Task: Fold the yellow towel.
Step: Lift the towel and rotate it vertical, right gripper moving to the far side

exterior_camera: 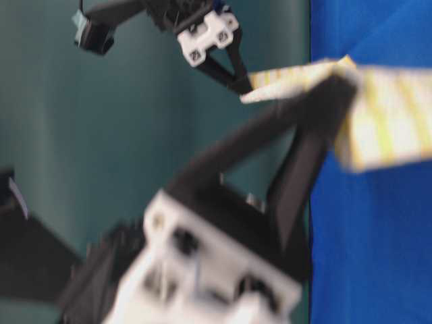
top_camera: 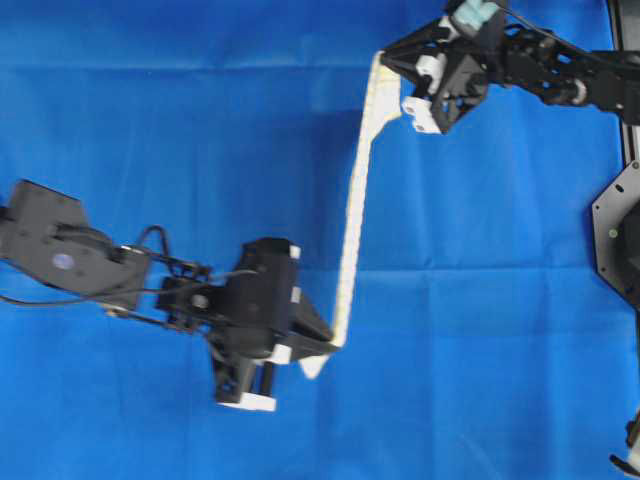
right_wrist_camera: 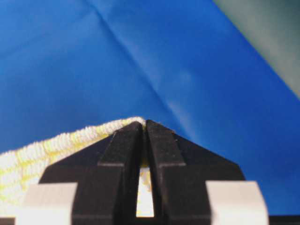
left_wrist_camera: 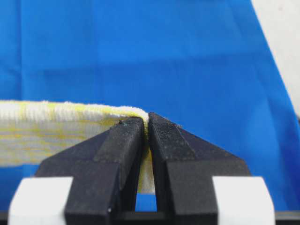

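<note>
The yellow towel [top_camera: 352, 215] hangs in the air, seen edge-on from overhead as a narrow white and yellow strip stretched between both arms. My left gripper [top_camera: 332, 345] is shut on its near corner, low in the overhead view. My right gripper [top_camera: 383, 60] is shut on the far corner at the top. In the left wrist view the towel [left_wrist_camera: 51, 126] runs off to the left from my pinched jaws. The right wrist view shows the towel [right_wrist_camera: 42, 152] leaving the shut jaws to the left as well. At table level the striped towel [exterior_camera: 385, 115] spans between the two grippers.
A large plain blue cloth [top_camera: 150, 130] covers the whole table under the towel. The right arm's black base [top_camera: 620, 230] stands at the right edge. A dark green wall [exterior_camera: 135, 121] fills the background at table level.
</note>
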{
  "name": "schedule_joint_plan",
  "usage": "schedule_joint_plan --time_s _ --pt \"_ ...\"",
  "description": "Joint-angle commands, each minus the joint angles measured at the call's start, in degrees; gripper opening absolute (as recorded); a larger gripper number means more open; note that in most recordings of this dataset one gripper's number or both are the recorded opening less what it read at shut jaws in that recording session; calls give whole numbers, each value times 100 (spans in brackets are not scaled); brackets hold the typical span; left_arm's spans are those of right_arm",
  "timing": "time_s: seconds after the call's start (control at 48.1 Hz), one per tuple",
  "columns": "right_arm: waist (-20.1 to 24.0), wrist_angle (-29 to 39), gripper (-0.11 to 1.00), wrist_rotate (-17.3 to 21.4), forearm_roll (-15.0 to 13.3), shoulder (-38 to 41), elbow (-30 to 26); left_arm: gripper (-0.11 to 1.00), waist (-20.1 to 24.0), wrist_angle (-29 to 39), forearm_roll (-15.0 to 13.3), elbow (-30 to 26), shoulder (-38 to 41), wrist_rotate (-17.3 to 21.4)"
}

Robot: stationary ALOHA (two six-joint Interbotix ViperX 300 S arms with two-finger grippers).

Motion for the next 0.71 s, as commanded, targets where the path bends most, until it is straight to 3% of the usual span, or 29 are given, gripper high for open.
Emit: schedule_joint_plan --time_s 0.0,0.146,0.686 --pt "-378 -62 3 -70 9 105 -378 3 -272 -9 26 -501 97 185" --pt "-378 -18 3 -158 9 299 -615 3 -272 0 18 -835 360 439" --pt "-431 0 3 -167 9 308 -624 3 -220 -35 26 -1011 527 483"
